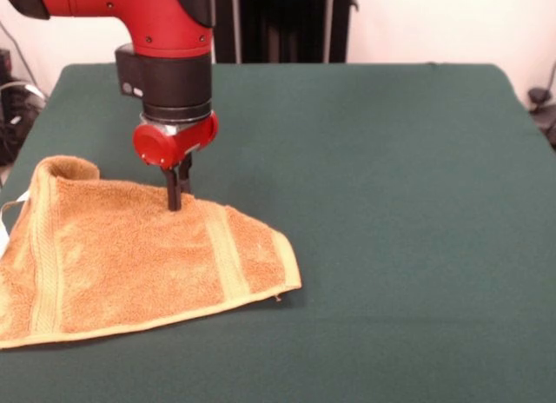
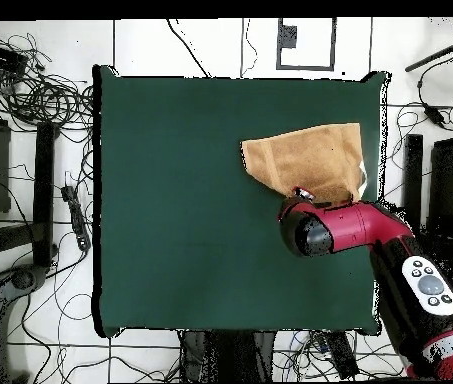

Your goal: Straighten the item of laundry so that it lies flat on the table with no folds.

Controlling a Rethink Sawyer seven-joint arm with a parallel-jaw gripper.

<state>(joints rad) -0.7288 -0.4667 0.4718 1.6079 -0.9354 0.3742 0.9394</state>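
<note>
The item of laundry (image 1: 130, 264) is an orange-tan towel at the front left of the green table (image 1: 391, 203). It is not flat: its far left corner (image 1: 65, 167) is curled up and its far edge is folded under. Paler bands run near its left and right edges. A white tag (image 1: 17, 199) sticks out at the left. My gripper (image 1: 175, 199) points straight down at the towel's far edge, with its fingers together and their tips in the terry. From above, the towel (image 2: 310, 155) lies near the table's (image 2: 190, 200) right edge, and the arm's red head (image 2: 315, 228) hides the fingers.
The towel reaches the picture's left edge in the front view. In the overhead view, cables (image 2: 40, 95) and black stands (image 2: 45, 190) lie on the floor around the table.
</note>
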